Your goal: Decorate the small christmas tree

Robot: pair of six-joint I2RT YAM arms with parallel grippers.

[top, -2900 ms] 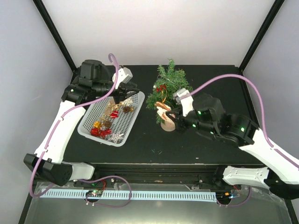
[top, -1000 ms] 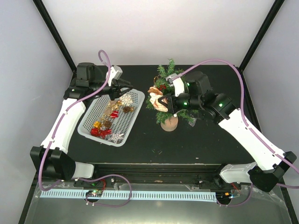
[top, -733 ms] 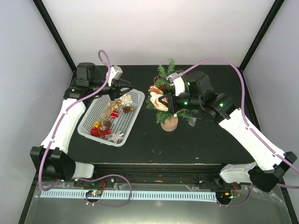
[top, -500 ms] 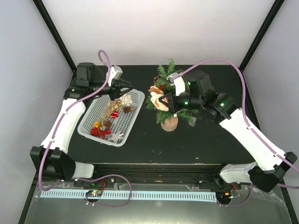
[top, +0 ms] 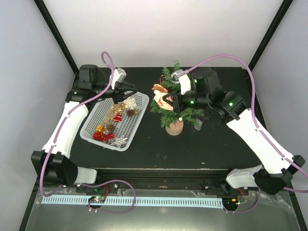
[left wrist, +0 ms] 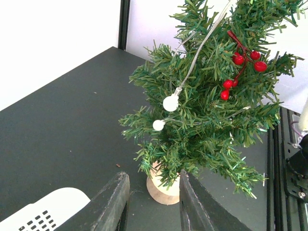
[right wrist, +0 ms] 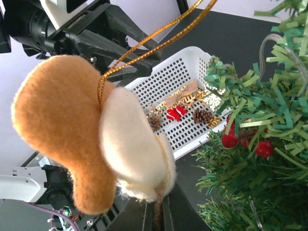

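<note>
Step in hand: hanging a felt ornament [right wrist: 91, 144]; I judge its gold loop [right wrist: 144, 44] is not yet on a branch.
Tree: the small christmas tree [top: 175, 103] stands upright on its wooden base [top: 174, 127] at the centre of the overhead frame, on the bench [top: 216, 149] just right of the white basket [top: 84, 134]. Red berries [left wrist: 240, 67] already hang on it.
Right end effector [top: 167, 102]: clamped on the ornament's lower edge, at the tree's upper left side.
Left end effector [left wrist: 153, 192]: fingers apart, holding nothing, over the basket's far end.
Next move: likely a slow advance right to slip the loop over a branch tip, then let go without tipping the tree.
</note>
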